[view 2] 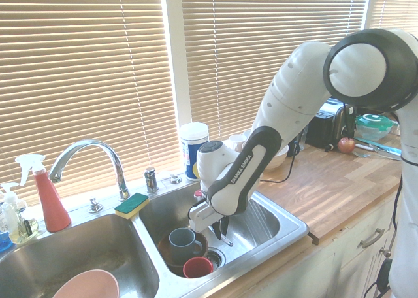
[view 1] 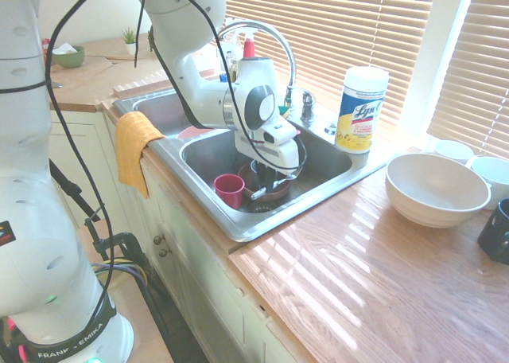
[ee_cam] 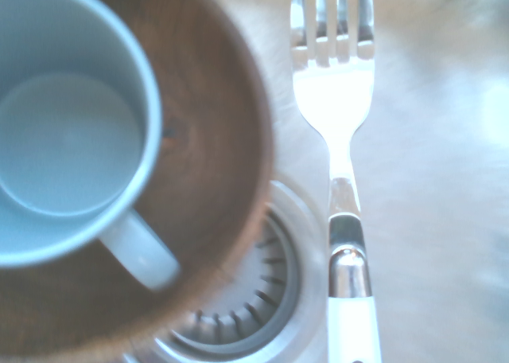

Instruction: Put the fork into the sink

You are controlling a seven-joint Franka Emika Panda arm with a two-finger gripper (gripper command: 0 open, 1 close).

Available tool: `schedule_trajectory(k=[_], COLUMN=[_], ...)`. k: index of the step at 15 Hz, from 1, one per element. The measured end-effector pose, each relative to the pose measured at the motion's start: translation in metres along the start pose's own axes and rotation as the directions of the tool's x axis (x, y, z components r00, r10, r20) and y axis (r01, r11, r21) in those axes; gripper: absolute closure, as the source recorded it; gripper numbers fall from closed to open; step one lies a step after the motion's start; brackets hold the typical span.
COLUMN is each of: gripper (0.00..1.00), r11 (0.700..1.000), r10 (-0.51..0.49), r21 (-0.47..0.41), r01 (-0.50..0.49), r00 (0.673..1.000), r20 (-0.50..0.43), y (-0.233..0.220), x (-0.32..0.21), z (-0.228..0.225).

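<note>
Claw [view 2: 221, 227] is pinching the table fork [ee_cam: 338, 100] by its white handle [ee_cam: 354, 323], tines out, over the mug-side basin [view 2: 292, 231]. Prob. light, stiff, slick at the metal neck; the handle's looking best for grip, approx. mid-length.

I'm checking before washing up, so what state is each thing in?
Dark-fingered claw: closed on fork.
White-handled metal fork: held.
Blue-grey mug: upright, empty.
Round brown bowl: holding the mug.
Red cup: upright.
Curved chrome faucet: not running.
Yellow cloth towel: draped.
Large white bowl: upright, empty.
</note>
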State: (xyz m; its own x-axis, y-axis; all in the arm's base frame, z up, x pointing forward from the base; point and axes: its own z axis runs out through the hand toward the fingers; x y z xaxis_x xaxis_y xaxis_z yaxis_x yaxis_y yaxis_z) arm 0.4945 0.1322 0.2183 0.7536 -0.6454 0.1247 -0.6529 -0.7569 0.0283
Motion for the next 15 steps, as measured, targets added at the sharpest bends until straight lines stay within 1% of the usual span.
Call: schedule_trajectory(k=[2,5,6,9,15], gripper=[1.0,1.0,0.0,0.0,0.0], r11=[1.0,1.0,0.999,0.998,0.997], r10=[0.001,0.018,0.033,0.068,0.071], r21=[0.011,-0.005,-0.01,-0.015,-0.032], r01=[-0.002,-0.018,-0.032,-0.067,-0.069], r00=[1.0,1.0,0.999,0.997,0.997], r20=[0.01,0.019,0.024,0.039,0.037], y=[-0.009,-0.017,-0.017,-0.016,-0.007], x=[-0.003,-0.006,-0.005,0.004,0.009], z=[0.021,0.048,0.054,0.062,0.067])
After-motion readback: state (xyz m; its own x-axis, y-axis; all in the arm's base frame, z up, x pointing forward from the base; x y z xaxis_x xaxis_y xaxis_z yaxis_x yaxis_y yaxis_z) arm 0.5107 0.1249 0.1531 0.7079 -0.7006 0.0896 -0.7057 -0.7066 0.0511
